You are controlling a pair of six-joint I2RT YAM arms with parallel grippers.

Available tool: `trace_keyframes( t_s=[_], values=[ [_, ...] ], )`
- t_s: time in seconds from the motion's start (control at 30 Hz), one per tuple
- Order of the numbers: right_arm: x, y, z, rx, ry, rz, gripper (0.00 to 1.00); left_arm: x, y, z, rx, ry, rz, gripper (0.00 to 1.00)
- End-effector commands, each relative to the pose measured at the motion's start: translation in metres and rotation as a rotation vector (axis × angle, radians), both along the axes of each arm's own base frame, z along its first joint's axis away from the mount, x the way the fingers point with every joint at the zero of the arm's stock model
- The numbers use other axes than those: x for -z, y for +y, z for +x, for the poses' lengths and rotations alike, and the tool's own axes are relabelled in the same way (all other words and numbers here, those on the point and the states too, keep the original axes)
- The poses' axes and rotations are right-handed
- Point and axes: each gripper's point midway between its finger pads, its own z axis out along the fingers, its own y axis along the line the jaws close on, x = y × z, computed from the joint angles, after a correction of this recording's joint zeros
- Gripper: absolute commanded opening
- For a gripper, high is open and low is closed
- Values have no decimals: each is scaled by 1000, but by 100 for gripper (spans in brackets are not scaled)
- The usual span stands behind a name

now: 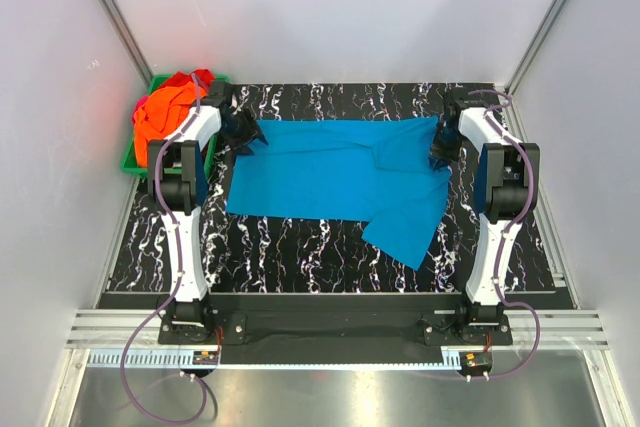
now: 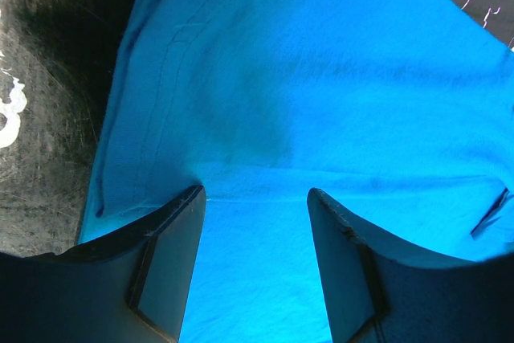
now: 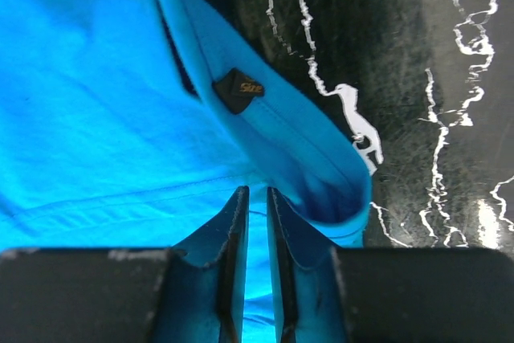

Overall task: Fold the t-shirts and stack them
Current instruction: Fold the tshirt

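A turquoise-blue t-shirt (image 1: 330,177) lies partly folded across the black marbled table, one flap reaching toward the near right. My left gripper (image 1: 243,135) is at its far-left corner. In the left wrist view the left gripper (image 2: 255,192) is open, its jaws wide apart over the cloth (image 2: 321,78). My right gripper (image 1: 440,152) is at the shirt's right edge. In the right wrist view the right gripper (image 3: 257,192) is nearly closed on the shirt's hem (image 3: 80,102), beside a curled fold with a small black size label (image 3: 238,89).
Orange and red t-shirts (image 1: 172,109) are heaped in a green bin (image 1: 130,159) at the far left, just behind my left arm. White walls enclose the table on three sides. Bare marbled table (image 1: 300,252) shows in front of the shirt.
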Motion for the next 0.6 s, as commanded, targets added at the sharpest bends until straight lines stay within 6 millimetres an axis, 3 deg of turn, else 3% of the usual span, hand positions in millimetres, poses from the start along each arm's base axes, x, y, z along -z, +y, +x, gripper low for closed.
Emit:
trace_keyframes(
  t_s=[0.0,0.57],
  values=[
    [-6,-6,7,10,-39,-47,22,14,12,-8,-12,45,47,61],
    [7,-3,4,29,-4,-29,24,14,12,-8,-12,45,45,62]
  ],
)
